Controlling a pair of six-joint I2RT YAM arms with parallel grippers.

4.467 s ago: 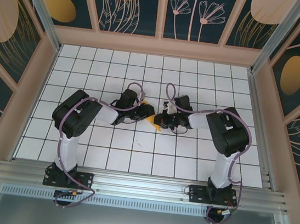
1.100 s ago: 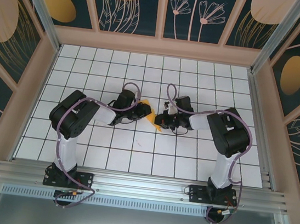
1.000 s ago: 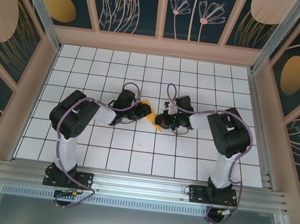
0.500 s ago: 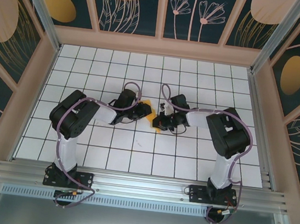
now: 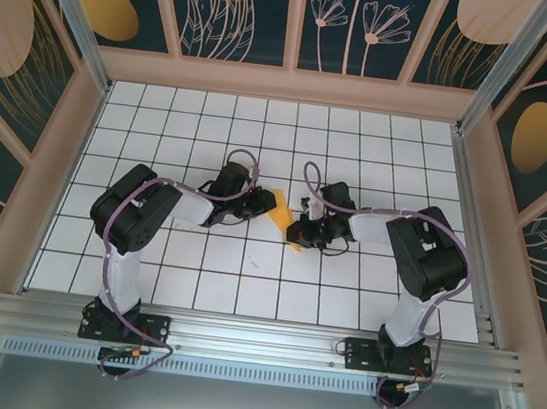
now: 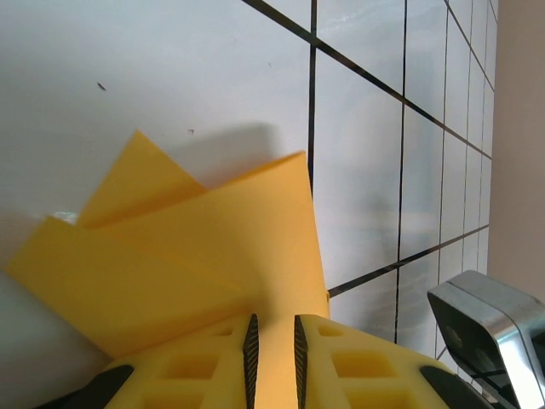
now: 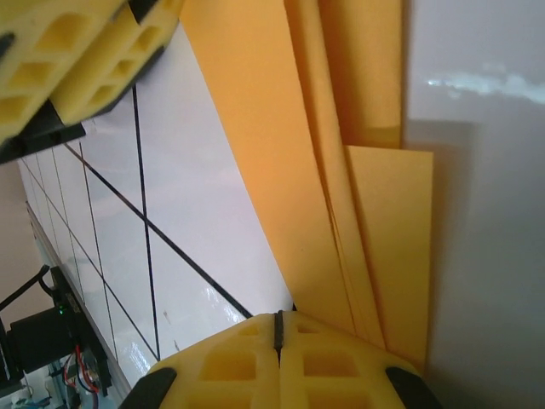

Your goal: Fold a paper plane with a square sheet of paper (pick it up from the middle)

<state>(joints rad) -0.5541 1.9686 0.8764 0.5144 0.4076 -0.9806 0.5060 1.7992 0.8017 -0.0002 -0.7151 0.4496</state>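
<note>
Partly folded paper plane (image 5: 282, 212) at mid-bench (image 5: 242, 291), between the two arms. Left fingers (image 6: 213, 362) stand parted over one end, apparently to anchor it. Right fingers (image 7: 226, 362) are clenched tight at the opposite end, probably pressing creases; whether they pinch paper cannot be told.

black-and-white arms (image 5: 127, 212), purple cables (image 5: 243, 154), yellow gripper pads (image 6: 358, 365)

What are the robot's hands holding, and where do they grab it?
The folded paper. The left gripper is partly open over one end, and the right gripper looks shut on the opposite end.
</note>
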